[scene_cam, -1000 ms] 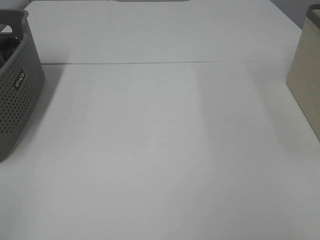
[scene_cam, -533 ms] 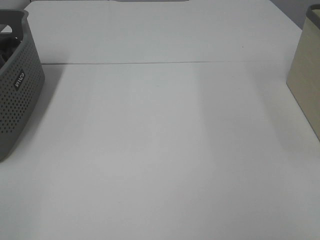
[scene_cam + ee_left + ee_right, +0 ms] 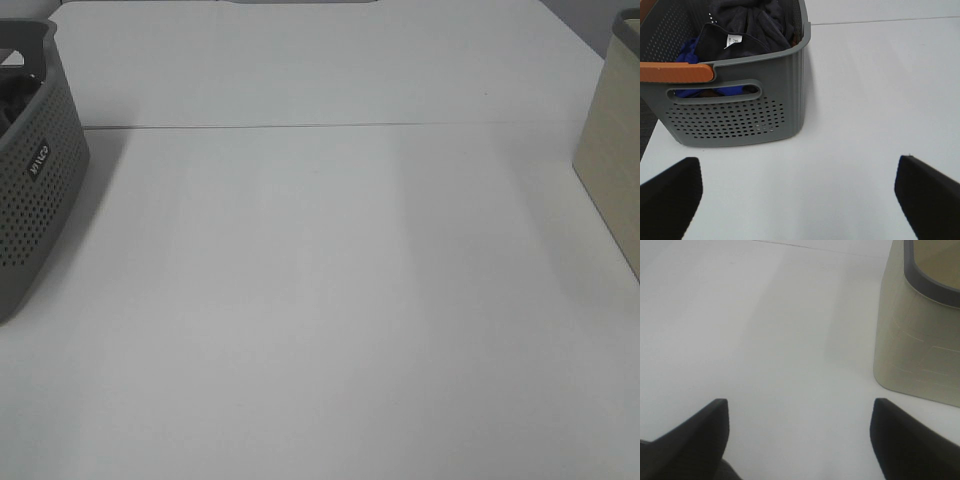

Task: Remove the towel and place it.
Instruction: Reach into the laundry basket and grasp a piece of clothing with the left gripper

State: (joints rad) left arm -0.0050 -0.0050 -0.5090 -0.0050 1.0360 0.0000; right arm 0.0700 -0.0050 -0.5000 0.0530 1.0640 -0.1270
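1. Nothing had moved in the high view over the last second; the towel point(image 3: 765, 20) sat bunched inside the grey basket point(image 3: 35, 200) at the left edge, so removal had not begun.
2. The left claw stood wide open and the right claw part open, both empty.
3. Both arms were outside the high view; the towel's full extent was hidden, the basket cut off.

A white bench point(image 3: 330, 300) is crossed by a thin seam point(image 3: 330, 126) towards its far side. A grey perforated basket point(image 3: 35, 200) is set at the left edge, with a small dark label point(image 3: 38, 160) on its wall and an orange handle point(image 3: 675, 72) on its rim; blue cloth point(image 3: 730, 91) is glimpsed through its grip slot. A beige container point(image 3: 612, 170) with a dark rim is placed at the right edge, well apart from the basket.
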